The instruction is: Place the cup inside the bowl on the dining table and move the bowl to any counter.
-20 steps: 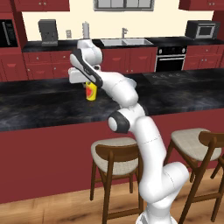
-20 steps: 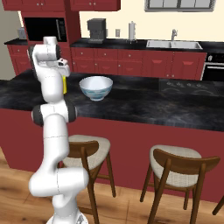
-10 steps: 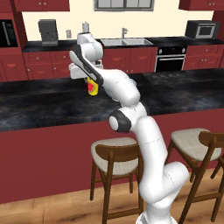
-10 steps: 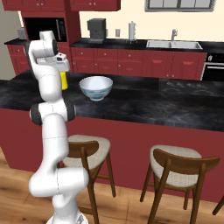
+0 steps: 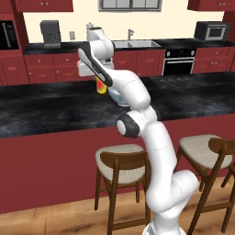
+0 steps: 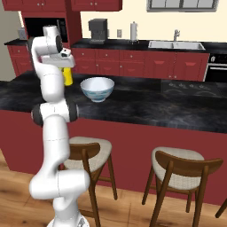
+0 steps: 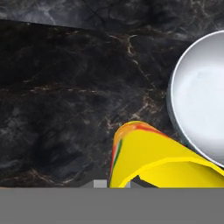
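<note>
Yellow and small, the cup (image 7: 148, 159) hangs clamped in the fingers (image 5: 102, 85), lifted clear of the glossy black marbled desk (image 6: 146, 104). In the hand view the cup sits at the bottom of the picture with its red mark (image 7: 131, 127) turned up and a green streak along its left side, and the dark veined desk top lies well below it. The bowl (image 7: 199, 98) shows at the right edge of that view, white and bare inside, just beside the cup but not under it.

From the right base view the bowl (image 6: 97, 89) stands upright on the desk, its faint blue pattern on the outside, and the cup (image 6: 68, 76) is held to its left, partly hidden behind the white arm (image 6: 53, 84). From the left base view the cup (image 5: 100, 85) peeks out red and yellow beside the arm's forearm, with the bowl (image 5: 118, 96) mostly covered by the arm.

Behind the desk runs a row of dark red cabinets with a steel sink (image 6: 176, 45) and faucet (image 6: 176, 34). Two wooden stools (image 6: 91, 153) stand in front of the desk's red face.
</note>
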{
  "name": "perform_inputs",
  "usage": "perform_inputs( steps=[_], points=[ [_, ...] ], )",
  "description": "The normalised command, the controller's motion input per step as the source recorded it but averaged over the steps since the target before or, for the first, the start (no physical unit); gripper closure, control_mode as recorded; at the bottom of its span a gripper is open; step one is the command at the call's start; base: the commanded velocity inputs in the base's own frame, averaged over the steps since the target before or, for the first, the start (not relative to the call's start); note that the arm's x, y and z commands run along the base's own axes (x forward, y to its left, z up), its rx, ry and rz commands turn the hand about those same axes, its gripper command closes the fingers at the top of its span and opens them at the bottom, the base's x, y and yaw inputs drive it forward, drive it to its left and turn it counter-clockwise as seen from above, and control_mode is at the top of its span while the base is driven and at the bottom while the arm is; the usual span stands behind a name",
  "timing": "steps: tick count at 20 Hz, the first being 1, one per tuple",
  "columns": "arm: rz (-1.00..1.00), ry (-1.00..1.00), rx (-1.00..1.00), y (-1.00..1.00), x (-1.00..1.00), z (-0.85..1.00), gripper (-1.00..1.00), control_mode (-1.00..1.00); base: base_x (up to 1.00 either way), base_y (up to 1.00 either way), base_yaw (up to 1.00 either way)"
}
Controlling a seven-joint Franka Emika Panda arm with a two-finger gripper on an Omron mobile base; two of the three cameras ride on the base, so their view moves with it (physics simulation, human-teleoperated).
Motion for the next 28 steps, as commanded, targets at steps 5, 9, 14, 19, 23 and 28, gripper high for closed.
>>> perform_inputs(
  steps=[5, 9, 14, 19, 23, 28],
  points=[
    [0.0, 0.0, 0.0, -0.5, 0.43, 0.08, 1.0, -1.0, 0.0, 0.0, 0.0],
    [0.01, 0.0, 0.0, -0.53, 0.35, 0.01, 1.0, -1.0, 0.0, 0.0, 0.0],
    [0.04, 0.0, 0.0, -0.46, 0.37, 0.1, 1.0, -1.0, 0.0, 0.0, 0.0],
    [0.07, 0.0, 0.0, -0.3, 0.34, 0.15, 1.0, -1.0, 0.0, 0.0, 0.0],
    [0.07, 0.0, 0.0, -0.33, 0.46, 0.03, 1.0, -1.0, 0.0, 0.0, 0.0],
    [0.06, 0.0, 0.0, -0.27, 0.39, 0.0, 1.0, -1.0, 0.0, 0.0, 0.0]
  ],
)
